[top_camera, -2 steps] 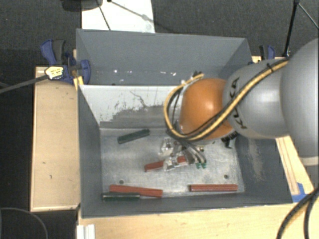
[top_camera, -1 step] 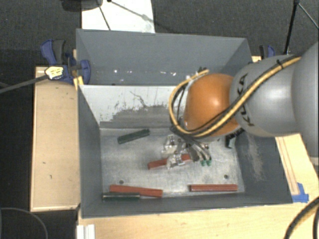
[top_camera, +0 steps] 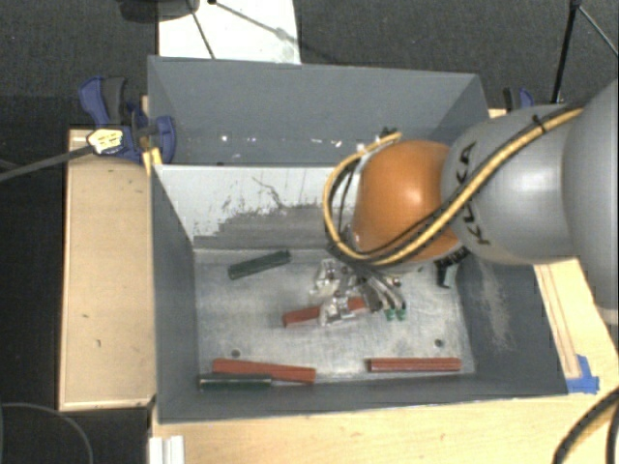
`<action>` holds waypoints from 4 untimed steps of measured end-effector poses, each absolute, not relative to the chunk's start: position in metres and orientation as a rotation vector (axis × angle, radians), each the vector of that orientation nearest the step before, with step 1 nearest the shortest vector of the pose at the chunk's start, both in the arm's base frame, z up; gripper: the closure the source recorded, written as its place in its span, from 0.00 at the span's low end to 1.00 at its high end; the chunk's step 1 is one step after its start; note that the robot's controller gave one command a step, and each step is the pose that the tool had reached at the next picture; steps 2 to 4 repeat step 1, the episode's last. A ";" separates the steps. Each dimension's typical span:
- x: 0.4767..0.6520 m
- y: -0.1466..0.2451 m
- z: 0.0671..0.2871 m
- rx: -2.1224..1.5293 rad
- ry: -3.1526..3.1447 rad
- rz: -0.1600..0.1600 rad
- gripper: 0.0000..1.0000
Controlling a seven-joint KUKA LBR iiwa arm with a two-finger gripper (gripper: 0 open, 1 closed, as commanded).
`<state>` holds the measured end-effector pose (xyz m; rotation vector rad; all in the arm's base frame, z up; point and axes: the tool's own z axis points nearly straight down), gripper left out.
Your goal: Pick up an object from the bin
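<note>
The arm reaches in from the right of the frame, its orange cover [top_camera: 401,201] and looped cables [top_camera: 336,206] sitting over the upper middle of the grey bin [top_camera: 242,334]. Below the cover, the gripper [top_camera: 337,303] is low over the bin floor, a little right of centre.

The thing nearest it is a short red-brown stick [top_camera: 302,316], which lies almost flat across the middle of the floor with its left end tipped slightly downward in the frame. The gripper stands right on top of the stick's right half. The left half juts out clear to the left, and a small reddish part shows again just right of the metal. Whether the gripper is released or clenched cannot be told from this angle, and a grasp on the stick cannot be made out either.

A small green bit [top_camera: 395,312] sits just right of the gripper, and a small black piece [top_camera: 443,275] lies further right, under the edge of the arm.

The other things lie well apart from the gripper:
- A dark green stick [top_camera: 259,264] is to the upper left, slanted.
- A long red-brown stick [top_camera: 263,369] is along the lower left.
- A second dark green stick [top_camera: 235,383] lies just beneath the long red-brown stick, against the near wall.
- Another red-brown bar [top_camera: 414,363] is at the lower right.
</note>
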<state>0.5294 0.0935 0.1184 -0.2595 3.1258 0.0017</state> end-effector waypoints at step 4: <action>0.530 0.092 0.234 -0.217 3.131 0.001 1.00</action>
